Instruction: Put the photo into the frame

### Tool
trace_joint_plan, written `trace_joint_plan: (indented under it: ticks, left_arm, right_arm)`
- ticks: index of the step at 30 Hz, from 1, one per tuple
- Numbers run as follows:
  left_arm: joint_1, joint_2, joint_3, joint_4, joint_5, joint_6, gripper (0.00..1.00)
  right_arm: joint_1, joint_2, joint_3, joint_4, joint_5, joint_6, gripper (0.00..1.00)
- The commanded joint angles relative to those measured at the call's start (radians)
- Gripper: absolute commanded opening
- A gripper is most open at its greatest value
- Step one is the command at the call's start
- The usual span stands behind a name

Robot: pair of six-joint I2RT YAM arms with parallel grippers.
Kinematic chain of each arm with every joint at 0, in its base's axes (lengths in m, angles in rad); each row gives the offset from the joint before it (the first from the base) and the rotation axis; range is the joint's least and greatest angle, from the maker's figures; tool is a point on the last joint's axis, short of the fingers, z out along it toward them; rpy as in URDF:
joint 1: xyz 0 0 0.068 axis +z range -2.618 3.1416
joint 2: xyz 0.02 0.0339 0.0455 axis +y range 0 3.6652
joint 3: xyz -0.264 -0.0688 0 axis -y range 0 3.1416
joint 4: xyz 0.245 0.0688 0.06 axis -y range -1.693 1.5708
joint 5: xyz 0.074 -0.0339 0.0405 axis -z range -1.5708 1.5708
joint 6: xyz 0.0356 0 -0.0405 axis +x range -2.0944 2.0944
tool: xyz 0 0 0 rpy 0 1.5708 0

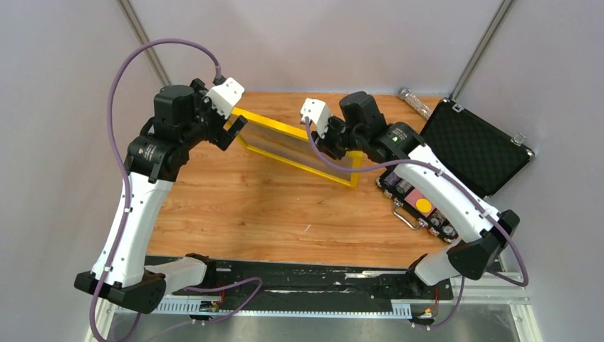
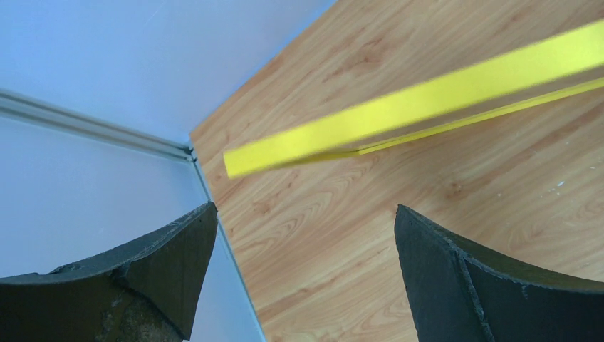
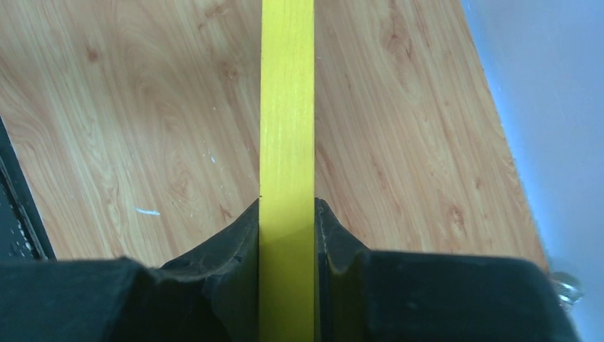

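Top external view: the frame [image 1: 295, 148] stood upright on a long side near the far edge of the worktop [image 1: 249, 214]; whether it rested there could not be told. Right wrist view: the right claw [image 3: 287, 210] pinched one yellow rail. Left wrist view: the left claw [image 2: 306, 214] was spread wide, near the frame's left end, apart from it.

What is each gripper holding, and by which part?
The right gripper clamps the frame by one yellow rail; the left gripper is open, holding nothing.
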Motion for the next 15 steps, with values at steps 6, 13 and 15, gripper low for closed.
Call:
trace_joint_plan:
  ticks: [6,13,15]
  left_arm:
    - [0.114,0.006,0.047,0.036,0.062,-0.058,1.00]
    - [0.138,-0.009,-0.043,0.064,0.091,-0.064,1.00]
    - [0.140,-0.012,-0.074,0.075,0.101,-0.070,1.00]
  right_arm:
    - [-0.184,0.125,0.288,0.027,-0.151,0.261,0.00]
    - [-0.341,0.258,0.485,-0.046,-0.292,0.434,0.00]
    - [-0.387,0.287,0.509,-0.051,-0.331,0.485,0.00]
